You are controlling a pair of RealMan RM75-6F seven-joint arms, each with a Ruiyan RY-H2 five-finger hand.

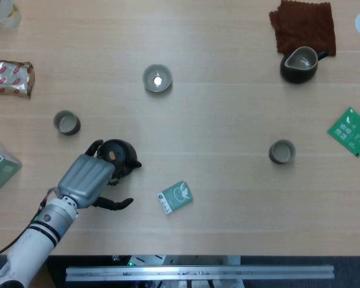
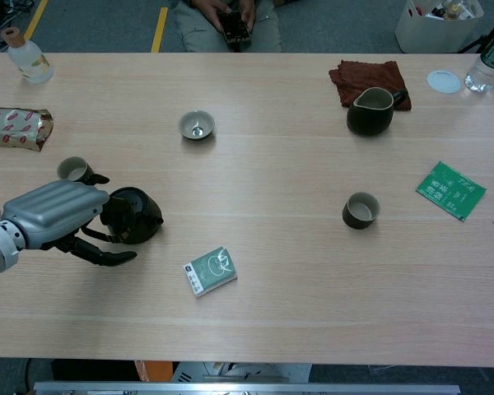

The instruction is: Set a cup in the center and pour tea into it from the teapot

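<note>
The small dark teapot (image 1: 119, 156) (image 2: 137, 216) stands on the table at the left, spout toward the right. My left hand (image 1: 87, 178) (image 2: 56, 215) sits at its left side with the middle fingers curled onto the pot's handle side, while the thumb and one finger stick out apart. A grey cup (image 1: 66, 122) (image 2: 72, 169) stands just beyond the hand. Another cup (image 1: 282, 151) (image 2: 361, 210) stands at the right, and a shallow cup (image 1: 157, 78) (image 2: 197, 125) sits farther back. My right hand is in neither view.
A dark pitcher (image 1: 299, 64) stands by a brown cloth (image 1: 304, 24) at the back right. A green packet (image 1: 174, 197) lies right of the teapot and another (image 1: 350, 131) at the right edge. A foil snack bag (image 1: 9, 78) and a bottle (image 2: 25, 56) are at the far left.
</note>
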